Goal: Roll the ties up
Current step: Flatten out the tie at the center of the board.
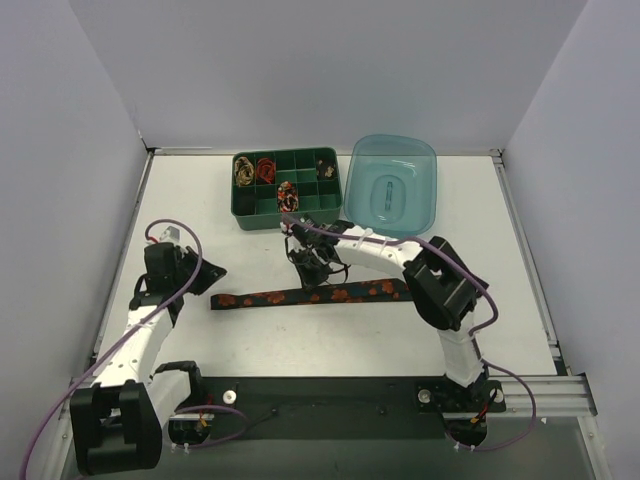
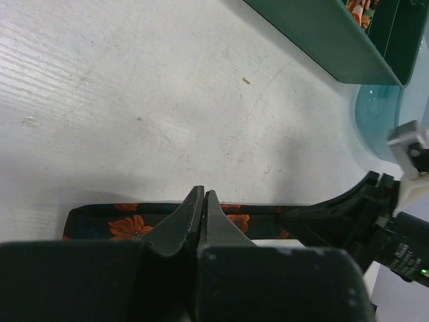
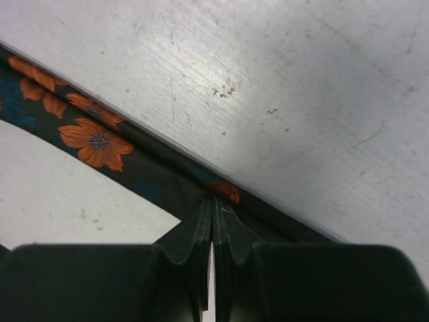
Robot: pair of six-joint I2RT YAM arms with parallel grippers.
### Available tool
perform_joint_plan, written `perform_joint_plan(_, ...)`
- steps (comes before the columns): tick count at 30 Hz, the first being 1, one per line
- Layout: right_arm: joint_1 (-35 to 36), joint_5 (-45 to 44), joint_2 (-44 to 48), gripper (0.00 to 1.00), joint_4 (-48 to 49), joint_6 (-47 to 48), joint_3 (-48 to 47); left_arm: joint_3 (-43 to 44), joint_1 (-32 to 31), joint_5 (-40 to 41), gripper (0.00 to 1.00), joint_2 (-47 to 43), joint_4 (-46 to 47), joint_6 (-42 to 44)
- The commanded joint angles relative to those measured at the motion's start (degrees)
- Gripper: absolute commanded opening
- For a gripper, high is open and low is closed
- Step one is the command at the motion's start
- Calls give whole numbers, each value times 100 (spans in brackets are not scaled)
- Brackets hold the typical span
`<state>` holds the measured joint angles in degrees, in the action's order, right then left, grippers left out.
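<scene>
At table [image 1: 400,340] centre, black tie [image 1: 310,295] with orange-red flowers lying flat and crosswise, left gripper [image 2: 203,201] pressed together above its left end, right gripper [image 3: 213,208] pressed together over its middle, coiled ties [image 1: 265,169] in compartments of green tray [image 1: 255,220] beyond, blue tub [image 1: 390,180] just beside tray.

1 tie [image 1: 310,295] lies left to right on the table [image 1: 200,200], in front of the divided tray [image 1: 285,222] holding rolled ties [image 1: 265,170]. A tub [image 1: 392,185] sits just right of the tray. The left gripper [image 1: 210,277] is by the tie's left end, and the right gripper [image 1: 318,272] is over its middle.
</scene>
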<state>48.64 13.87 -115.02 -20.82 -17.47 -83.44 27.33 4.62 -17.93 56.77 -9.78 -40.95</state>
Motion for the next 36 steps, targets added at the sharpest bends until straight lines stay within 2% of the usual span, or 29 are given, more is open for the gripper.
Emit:
perform_joint_plan(1,145,107,-292,0,-203,165,-23,-52,39,-35,0,-245,-261,-45)
perform_joint_plan(10,146,-455,-732,0,-344,122,-164,35,30,-132,0,-404,-402,139)
perform_joint_plan(17,-328,-1070,-750,0,-642,-291,46,53,39,-316,0,-386,-183,237)
perform_joint_plan(25,-935,-1194,-390,0,-660,-275,635,-184,-14,-992,0,237,890,-53)
perform_joint_plan(29,-866,-1053,-319,0,-616,-98,662,-88,-163,-905,0,509,1574,-150)
perform_joint_plan(36,-804,-982,-354,0,-616,-72,601,404,-418,-677,0,1519,1866,-80)
